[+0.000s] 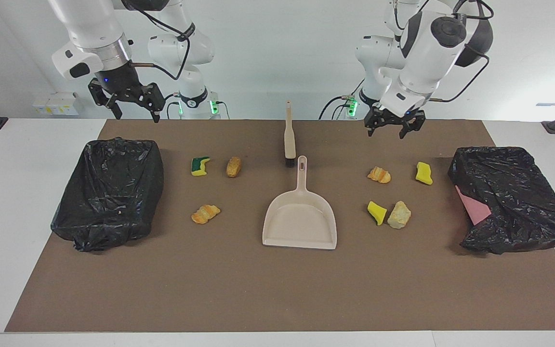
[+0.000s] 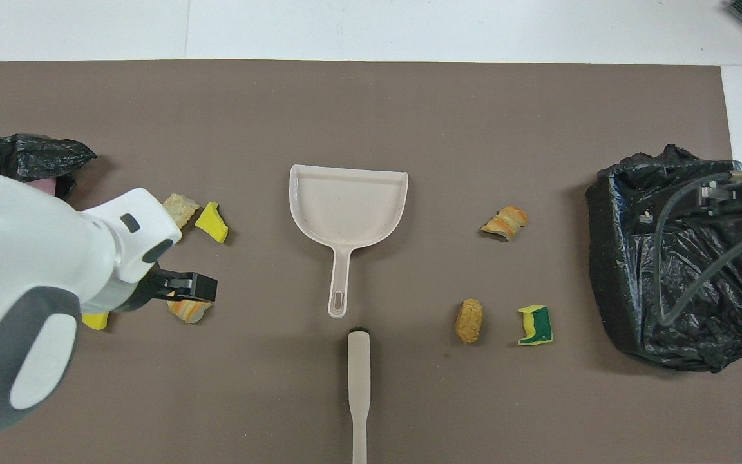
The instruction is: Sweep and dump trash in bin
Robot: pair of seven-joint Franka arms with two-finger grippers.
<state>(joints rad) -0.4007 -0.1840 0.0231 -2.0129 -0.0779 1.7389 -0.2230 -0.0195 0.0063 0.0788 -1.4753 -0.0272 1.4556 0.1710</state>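
Note:
A beige dustpan (image 1: pixel 299 219) (image 2: pixel 347 206) lies mid-mat, handle toward the robots, with a beige brush (image 1: pixel 289 137) (image 2: pixel 358 386) just past the handle's end. Trash is scattered to both sides. Toward the right arm's end lie a green-backed sponge (image 1: pixel 200 166) (image 2: pixel 535 325), a bread lump (image 1: pixel 233 166) and a croissant (image 1: pixel 205 213). At the left arm's end lie a croissant (image 1: pixel 379 174), two yellow sponges (image 1: pixel 423 173) (image 1: pixel 376 212) and a pale lump (image 1: pixel 399 215). My left gripper (image 1: pixel 393 129) (image 2: pixel 190 288) passes open and empty over that croissant. Open as well, my right gripper (image 1: pixel 135 112) hovers over its bin.
Two bins lined with black bags stand at the mat's ends, one (image 1: pixel 109 190) (image 2: pixel 677 258) at the right arm's end, the other (image 1: pixel 508 197) (image 2: pixel 23 154) at the left arm's end with a pink patch showing. The left arm covers part of that bin from overhead.

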